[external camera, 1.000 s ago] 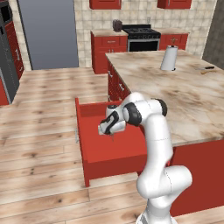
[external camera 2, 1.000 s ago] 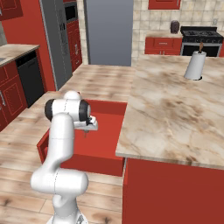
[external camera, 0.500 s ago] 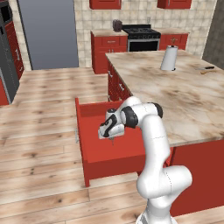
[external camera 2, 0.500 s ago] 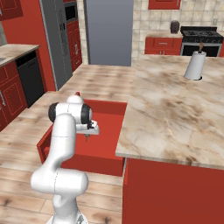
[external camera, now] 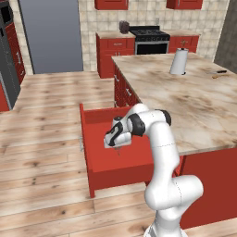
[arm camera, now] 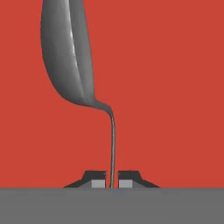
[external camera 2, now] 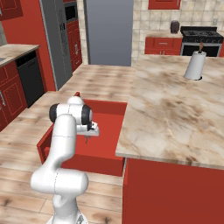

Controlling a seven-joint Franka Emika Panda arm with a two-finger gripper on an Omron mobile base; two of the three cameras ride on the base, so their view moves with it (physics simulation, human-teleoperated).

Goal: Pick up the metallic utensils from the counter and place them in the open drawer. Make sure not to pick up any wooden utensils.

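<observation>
A silver-grey metal spoon (arm camera: 68,57) lies level on its side at the red floor of the open drawer (external camera: 134,163). My gripper (arm camera: 112,181) is slightly open around the spoon's thin handle, which runs between the two fingertips. From the base views the gripper (external camera: 119,148) (external camera 2: 87,138) points down inside the open drawer (external camera 2: 107,120), near its middle. Far back on the counter (external camera: 185,99) lie a small dark-handled knife (external camera: 221,71) and a tan wooden utensil (external camera: 215,76), both tiny from here.
A paper towel roll (external camera: 178,61) (external camera 2: 194,64) stands at the far end of the counter (external camera 2: 175,100). The pulled-out drawer juts over the wooden floor. A stove (external camera: 150,39) and red cabinets line the back wall, with a grey fridge (external camera: 51,34) to the left.
The hand has sunk a little lower into the drawer and is now letting go of the spoon. The base and the things on the counter have not moved.
</observation>
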